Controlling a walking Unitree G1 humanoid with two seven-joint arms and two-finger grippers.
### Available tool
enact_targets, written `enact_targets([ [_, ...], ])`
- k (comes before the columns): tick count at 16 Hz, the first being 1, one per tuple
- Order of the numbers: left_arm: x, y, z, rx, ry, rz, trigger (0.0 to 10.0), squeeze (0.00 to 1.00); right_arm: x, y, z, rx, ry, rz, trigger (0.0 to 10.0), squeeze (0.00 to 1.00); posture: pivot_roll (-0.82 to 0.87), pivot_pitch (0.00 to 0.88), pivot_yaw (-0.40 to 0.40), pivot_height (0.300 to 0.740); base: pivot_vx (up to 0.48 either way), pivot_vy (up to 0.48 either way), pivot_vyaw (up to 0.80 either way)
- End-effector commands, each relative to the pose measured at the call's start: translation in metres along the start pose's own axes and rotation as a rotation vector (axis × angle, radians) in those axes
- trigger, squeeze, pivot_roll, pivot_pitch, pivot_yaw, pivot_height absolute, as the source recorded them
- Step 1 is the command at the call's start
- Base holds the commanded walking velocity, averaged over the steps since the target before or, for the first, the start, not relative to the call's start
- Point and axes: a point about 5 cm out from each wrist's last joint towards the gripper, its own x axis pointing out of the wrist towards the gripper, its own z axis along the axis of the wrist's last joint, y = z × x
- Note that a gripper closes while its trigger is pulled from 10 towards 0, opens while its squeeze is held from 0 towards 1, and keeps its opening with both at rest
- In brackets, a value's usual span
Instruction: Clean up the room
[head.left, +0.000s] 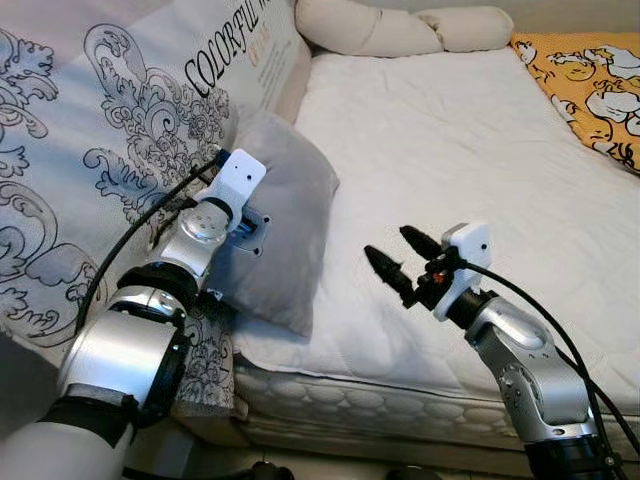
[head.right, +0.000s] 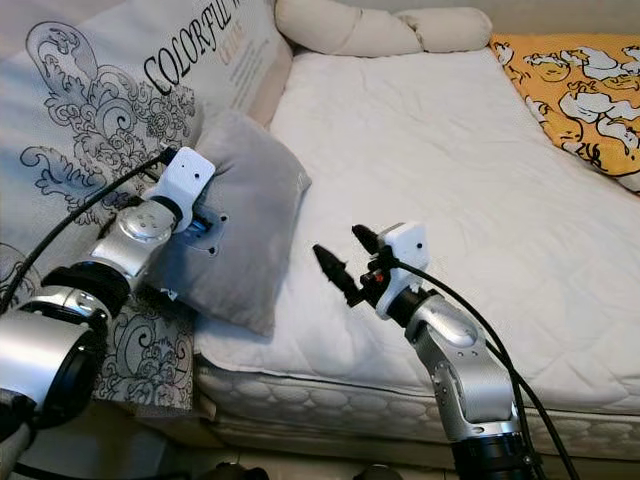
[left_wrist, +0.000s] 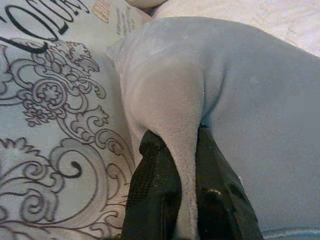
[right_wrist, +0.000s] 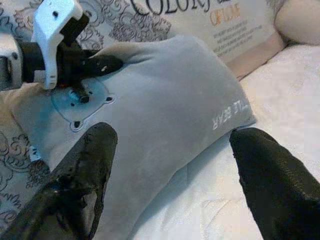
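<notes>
Leaning at 9 o'clock: patterned quilt (head.left: 90, 150), printed with scrollwork and lettering, propped along the bed's left edge.
Left gripper (left_wrist: 182, 200): at 9 o'clock, jaws pinching a fold of the grey pillow (head.left: 285, 225), apparently to lift or shift it.
Grey pillow: tilted against the quilt, lower corner near the edge of the mattress (head.left: 450, 150); bear patch beside the grip, lettering near the far corner.
Right gripper (head.left: 395, 258): centre, toward 5 o'clock, jaws spread, held above the mattress and aimed at the pillow, likely ready to support it.
Cream bolster (head.left: 400, 28): 12 o'clock, at the head of the bed.
Yellow blanket (head.left: 590, 80): 2 o'clock, cartoon print, at the right edge.
</notes>
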Motion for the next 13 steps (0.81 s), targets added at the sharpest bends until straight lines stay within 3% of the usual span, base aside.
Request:
enact_targets([
  [1,0.0,0.006,0.005,-0.014,-0.039,0.042,10.0,1.0,0.001,0.004,0.006,-0.023,-0.012,0.019,10.0,1.0,-0.17,0.046,0.102,0.74,0.0,0.0,0.0],
  [2,-0.002,0.007,0.006,-0.006,-0.085,0.068,10.0,1.0,0.002,0.004,0.005,-0.038,-0.005,0.008,10.0,1.0,-0.17,0.047,0.096,0.74,0.0,0.0,0.0],
  [3,-0.004,0.007,0.01,-0.108,-0.15,0.095,10.0,1.0,0.002,0.005,0.004,-0.007,-0.013,-0.008,10.0,1.0,-0.16,0.047,0.091,0.74,0.0,0.0,0.0],
  [4,-0.006,0.009,0.014,-0.136,-0.217,0.136,10.0,1.0,0.002,0.008,0.004,0.023,-0.026,-0.01,10.0,1.0,-0.15,0.043,0.088,0.74,0.0,0.0,0.0],
  [5,-0.007,0.008,0.016,-0.148,-0.234,0.119,10.0,1.0,0.002,0.009,0.004,0.029,-0.03,-0.005,10.0,1.0,-0.15,0.045,0.095,0.74,0.0,0.0,0.0],
  [7,-0.015,0.005,0.016,-0.255,-0.292,0.074,10.0,1.0,0.001,0.014,0.005,0.044,-0.052,-0.007,10.0,1.0,-0.15,0.045,0.114,0.74,0.0,0.0,0.0],
  [11,-0.06,-0.02,0.023,-0.463,-0.426,-0.008,10.0,1.0,-0.007,0.009,0.012,0.065,-0.127,-0.169,10.0,1.0,-0.14,0.031,0.106,0.74,0.0,0.0,0.0],
  [12,-0.072,-0.027,0.021,-0.488,-0.422,-0.023,10.0,0.85,-0.009,0.006,0.013,0.025,-0.132,-0.231,10.0,1.0,-0.13,0.03,0.101,0.74,0.0,0.0,0.0],
  [13,-0.09,-0.037,0.016,-0.498,-0.409,-0.05,10.0,0.56,-0.011,0.004,0.014,0.0,-0.137,-0.316,10.0,1.0,-0.12,0.031,0.086,0.74,0.0,0.0,0.0],
])
